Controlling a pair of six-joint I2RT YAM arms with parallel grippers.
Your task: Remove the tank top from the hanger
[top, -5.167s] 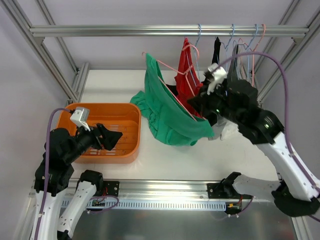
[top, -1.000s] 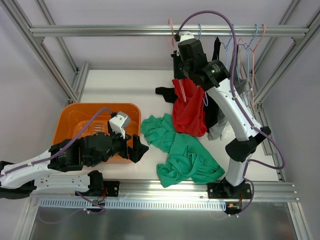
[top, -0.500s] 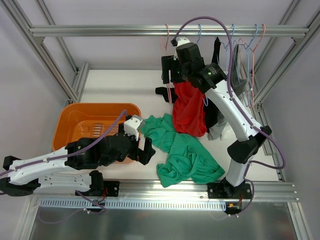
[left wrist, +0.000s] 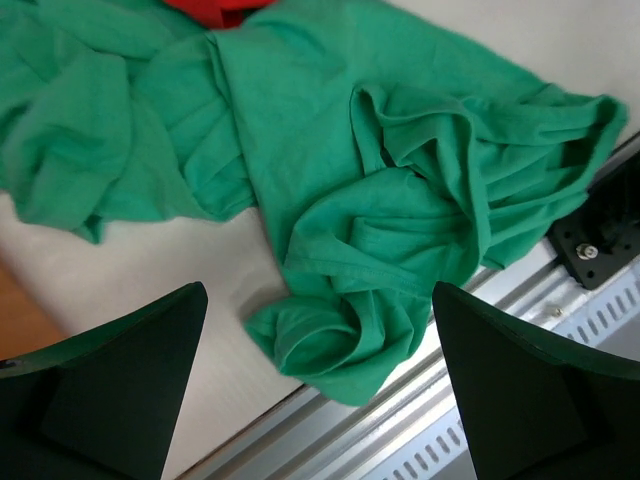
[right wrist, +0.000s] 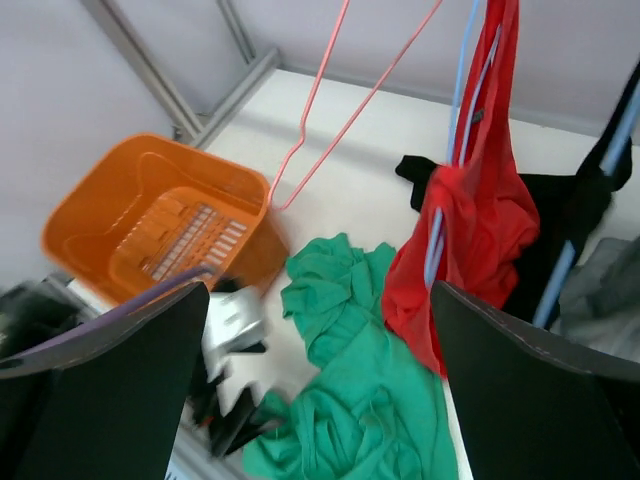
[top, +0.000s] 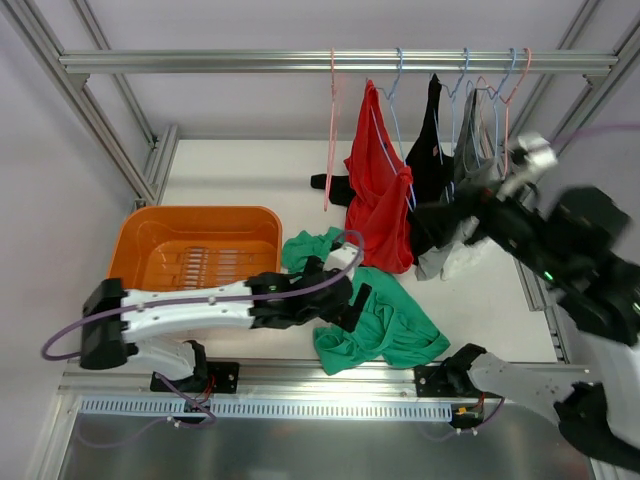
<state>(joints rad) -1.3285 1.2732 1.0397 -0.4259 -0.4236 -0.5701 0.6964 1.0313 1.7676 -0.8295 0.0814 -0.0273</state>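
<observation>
The green tank top (top: 385,320) lies crumpled on the table near its front edge, off any hanger. A bare pink hanger (top: 331,130) hangs by itself on the rail. My left gripper (top: 350,298) hovers open right over the green top, and in the left wrist view the top's (left wrist: 400,200) lower fold lies below the gap of the gripper (left wrist: 320,400), ungripped. My right gripper (top: 455,215) is open and empty, high at the right, apart from the hanger. Its wrist view looks down on the top (right wrist: 350,370) and the pink hanger (right wrist: 320,100).
An orange basket (top: 190,212) stands at the left. On the rail (top: 200,62) hang a red top (top: 375,200) on a blue hanger, a black garment (top: 432,150) and grey clothes (top: 475,130). The table's metal front rail (left wrist: 420,420) runs just under the green top.
My right gripper opened, left the pink hanger hanging on the rail and swung away to the right. My left arm reached right, from beside the basket to over the green top.
</observation>
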